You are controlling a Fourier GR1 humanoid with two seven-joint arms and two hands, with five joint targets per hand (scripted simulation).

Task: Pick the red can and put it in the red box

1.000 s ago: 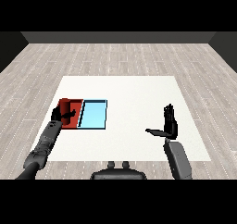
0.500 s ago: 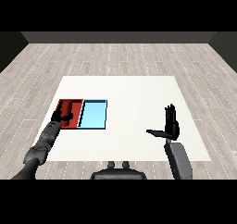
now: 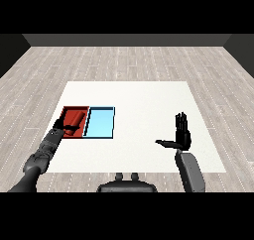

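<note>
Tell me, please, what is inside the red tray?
The red can lies inside the red tray. The left hand covers the tray's near part, so what lies under it cannot be seen.

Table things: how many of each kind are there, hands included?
Trays: 2, a red tray and a light blue tray
Red cans: 1, red can in the red tray
Hands: 2, left hand, right hand
Total: 5

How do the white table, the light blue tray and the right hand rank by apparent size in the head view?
1. White table
2. Light blue tray and right hand: look alike, and the hand is nearer, so unranked.
</note>
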